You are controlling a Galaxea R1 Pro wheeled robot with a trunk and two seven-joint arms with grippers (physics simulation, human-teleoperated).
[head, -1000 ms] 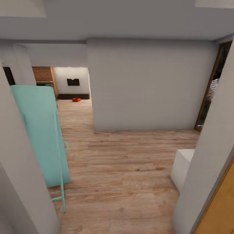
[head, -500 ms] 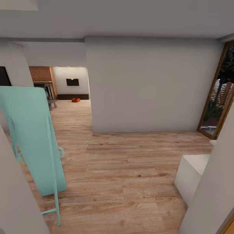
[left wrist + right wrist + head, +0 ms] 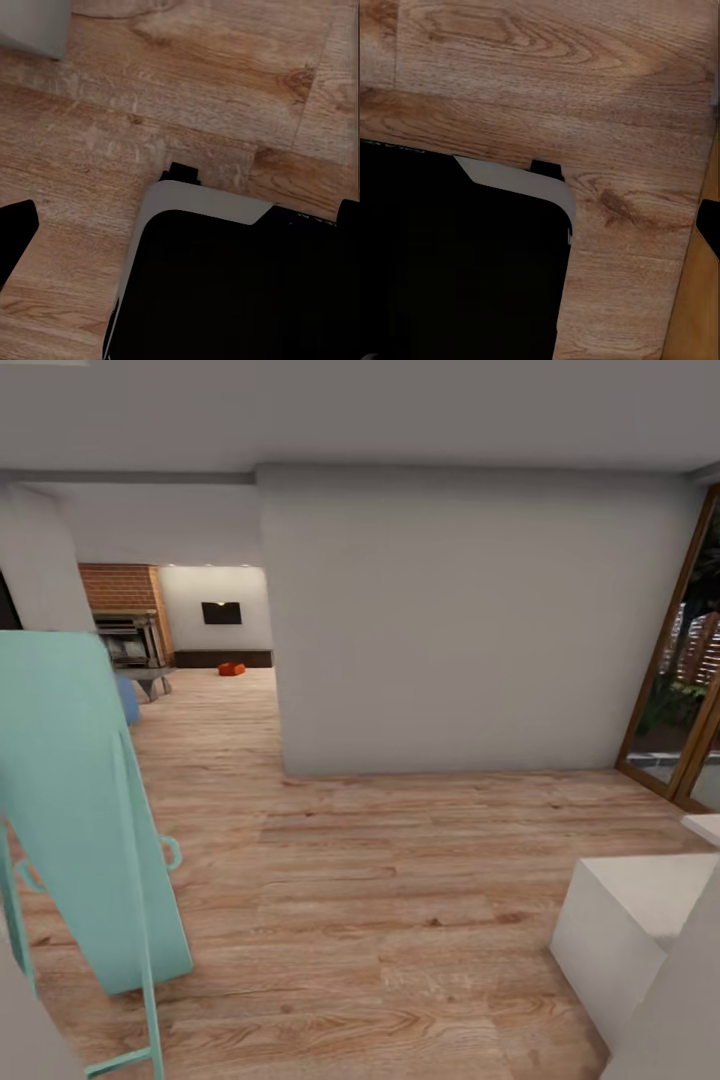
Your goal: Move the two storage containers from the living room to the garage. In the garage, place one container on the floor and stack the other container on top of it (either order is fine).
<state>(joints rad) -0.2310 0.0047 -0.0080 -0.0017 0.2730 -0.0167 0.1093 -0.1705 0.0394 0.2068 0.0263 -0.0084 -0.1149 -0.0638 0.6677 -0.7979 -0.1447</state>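
Storage container [image 3: 232,669], orange-red, is seen on the light wood plank floor [image 3: 380,880] of the living room [image 3: 200,630], far ahead of both grippers and well apart from them. It is set just in front of the long dark low bench [image 3: 225,658], under the black TV [image 3: 221,613], with the red brick fireplace [image 3: 115,588] to its left. Only one such container can be made out.

In the left wrist view, the left gripper [image 3: 180,225] is shown with its dark fingertips [image 3: 15,236] spread wide to the edges of the picture, nothing being held between them; plank floor and the robot's black, grey-edged base [image 3: 225,285] are seen beneath it. Of the right gripper, a single dark fingertip [image 3: 710,225] is caught over the same floor, so its spread cannot be told.

Nearer than the container, a teal leaning board [image 3: 90,810] is seen at the left, a white block [image 3: 620,930] at the right and a white wall [image 3: 450,620] between
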